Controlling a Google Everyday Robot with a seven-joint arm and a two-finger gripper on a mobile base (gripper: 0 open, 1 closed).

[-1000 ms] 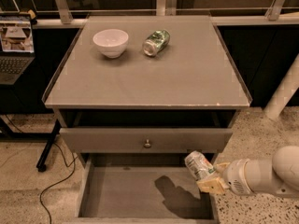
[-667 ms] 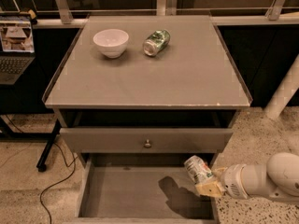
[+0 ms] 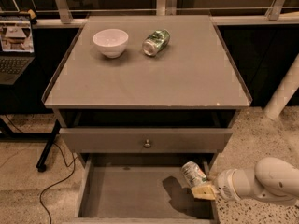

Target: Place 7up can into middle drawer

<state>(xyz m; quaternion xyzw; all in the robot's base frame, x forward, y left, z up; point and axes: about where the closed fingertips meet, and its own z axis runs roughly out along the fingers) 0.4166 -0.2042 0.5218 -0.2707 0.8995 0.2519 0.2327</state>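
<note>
The 7up can [image 3: 193, 173], silver-white and wrinkly, is tilted above the right side of the open middle drawer [image 3: 133, 195], a wide grey box with a flat grey bottom. My gripper [image 3: 202, 188] comes in from the right on a white arm and is shut on the can's lower end with its tan fingers [image 3: 204, 192]. The can casts a shadow on the drawer bottom just to its left. It hangs close to the drawer's right wall.
Above the open drawer is a shut drawer with a small brass knob [image 3: 147, 143]. On the cabinet top [image 3: 187, 73] stand a white bowl [image 3: 110, 42] and a darker green can [image 3: 155, 42] on its side. A laptop [image 3: 14, 55] is at the left, cables on the floor.
My gripper has moved down and slightly left with the can, bringing it lower over the right side of the open drawer.
</note>
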